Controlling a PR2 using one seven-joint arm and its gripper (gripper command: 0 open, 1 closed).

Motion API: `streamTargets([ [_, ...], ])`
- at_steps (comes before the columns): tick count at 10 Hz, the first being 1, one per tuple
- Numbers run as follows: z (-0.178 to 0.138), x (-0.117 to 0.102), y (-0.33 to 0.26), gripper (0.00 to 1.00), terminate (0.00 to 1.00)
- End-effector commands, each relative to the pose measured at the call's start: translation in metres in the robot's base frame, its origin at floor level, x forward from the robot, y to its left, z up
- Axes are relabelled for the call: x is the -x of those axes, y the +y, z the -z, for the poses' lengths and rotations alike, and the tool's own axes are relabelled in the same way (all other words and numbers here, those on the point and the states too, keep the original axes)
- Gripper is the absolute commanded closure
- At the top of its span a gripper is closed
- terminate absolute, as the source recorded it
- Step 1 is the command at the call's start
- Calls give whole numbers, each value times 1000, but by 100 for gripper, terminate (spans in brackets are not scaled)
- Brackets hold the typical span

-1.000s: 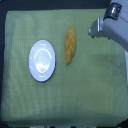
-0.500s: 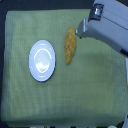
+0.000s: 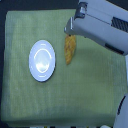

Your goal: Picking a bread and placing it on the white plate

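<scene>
The bread point(image 3: 69, 50), a golden-brown elongated loaf, lies on the green cloth just to the exterior view's right of the white plate point(image 3: 42, 60). The plate is round and glossy with nothing on it. My gripper point(image 3: 70, 28) reaches in from the upper right and sits over the loaf's far end, hiding that tip. The frame is too blurred to show how the fingers stand or whether they touch the bread.
A green cloth point(image 3: 30, 107) covers the table, with dark floor beyond its edges at the top and the exterior view's left. My grey-white arm point(image 3: 107, 30) crosses the upper right corner.
The arm has moved steadily toward the exterior view's left, from the top right corner to over the bread's far end. Bread and plate have not moved.
</scene>
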Motion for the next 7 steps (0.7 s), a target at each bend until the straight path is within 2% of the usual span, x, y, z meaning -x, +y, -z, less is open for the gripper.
streamTargets([
  [1, 39, -26, 34, 0, 0],
  [6, 89, -42, 48, 0, 0],
  [7, 109, -41, 47, 0, 0],
])
